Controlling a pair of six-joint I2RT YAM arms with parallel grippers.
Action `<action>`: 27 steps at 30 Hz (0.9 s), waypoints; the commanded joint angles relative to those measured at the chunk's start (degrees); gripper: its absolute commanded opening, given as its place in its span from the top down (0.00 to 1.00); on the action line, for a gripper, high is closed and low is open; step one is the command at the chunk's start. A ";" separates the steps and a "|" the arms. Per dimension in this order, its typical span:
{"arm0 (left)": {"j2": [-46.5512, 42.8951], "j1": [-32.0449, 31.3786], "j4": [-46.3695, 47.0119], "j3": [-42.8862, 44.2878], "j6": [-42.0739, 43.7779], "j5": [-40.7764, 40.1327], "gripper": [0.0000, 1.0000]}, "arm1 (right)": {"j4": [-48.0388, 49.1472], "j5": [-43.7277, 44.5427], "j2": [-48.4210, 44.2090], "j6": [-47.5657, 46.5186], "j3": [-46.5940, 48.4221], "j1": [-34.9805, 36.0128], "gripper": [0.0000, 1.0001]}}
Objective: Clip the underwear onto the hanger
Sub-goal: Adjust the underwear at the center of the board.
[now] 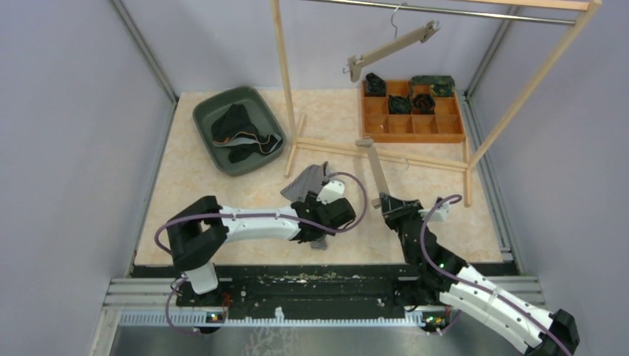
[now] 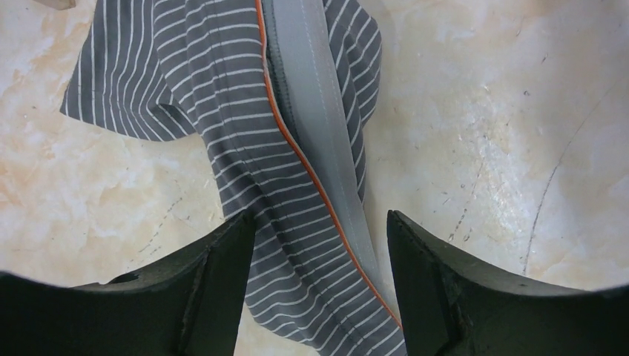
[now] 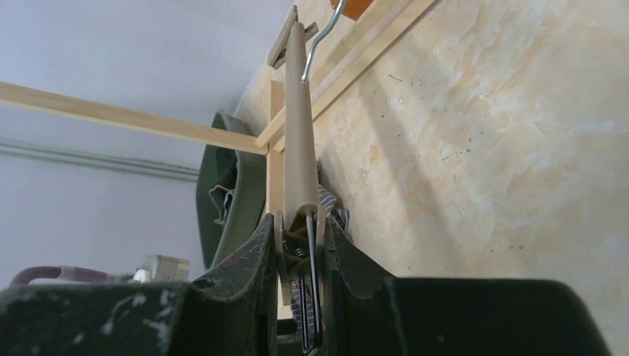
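Our left end effector (image 2: 319, 230), open, straddles the underwear (image 2: 222, 111) lengthwise; our right end effector (image 3: 300, 237) clamps the hanger (image 3: 299, 111) at its clip.

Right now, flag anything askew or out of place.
The spare wooden hanger on the rail hangs steeply tilted, one clip end low. The striped underwear lies bunched on the table, not flat. Nothing looks spilled or damaged.
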 commanded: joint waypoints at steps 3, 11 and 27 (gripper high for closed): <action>3.96 -2.43 -4.94 3.25 -1.59 -5.14 0.28 | -1.52 1.59 -3.45 -1.41 1.03 -1.44 1.00; 9.82 -5.57 -10.48 6.84 -3.42 -10.42 0.29 | -2.86 1.83 -5.02 -1.59 1.04 -1.86 1.00; 12.12 -7.30 -15.86 7.70 -7.03 -14.11 0.48 | -2.93 1.52 -5.00 -1.24 0.60 -1.94 1.00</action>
